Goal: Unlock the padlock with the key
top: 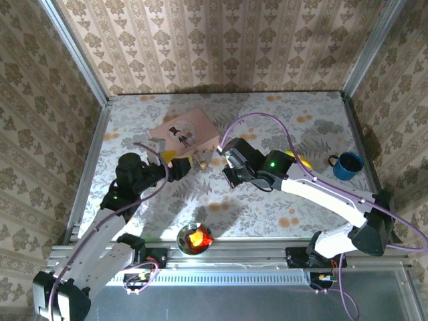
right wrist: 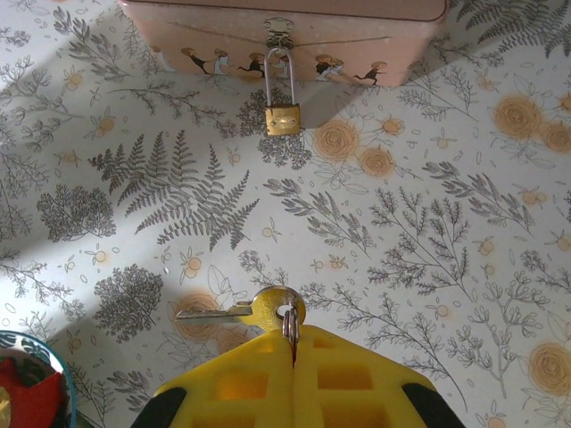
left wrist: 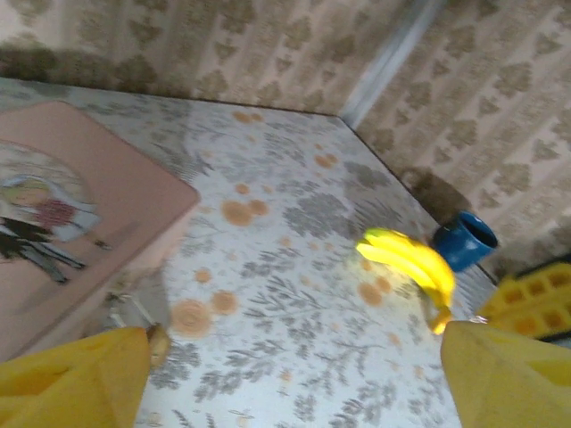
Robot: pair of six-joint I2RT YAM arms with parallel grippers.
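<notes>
The small brass padlock (right wrist: 284, 117) hangs by its shackle from the latch of the pink box (right wrist: 285, 27), resting against the tabletop. My right gripper (right wrist: 293, 339) is shut on the key ring, and the key (right wrist: 239, 309) sticks out sideways with its blade pointing left, well short of the padlock. From above, the right gripper (top: 227, 159) sits just right of the padlock (top: 199, 162), and my left gripper (top: 180, 167) sits just left of it. The left gripper (left wrist: 294, 383) is open. Its left finger (left wrist: 76, 379) is beside the brass padlock (left wrist: 157, 344), with nothing between the fingers.
A yellow banana (left wrist: 409, 259) and a blue cup (left wrist: 465, 239) lie to the right on the floral table. A small bowl (top: 194, 239) with something red and orange in it stands at the near edge. Walls close in the table on three sides.
</notes>
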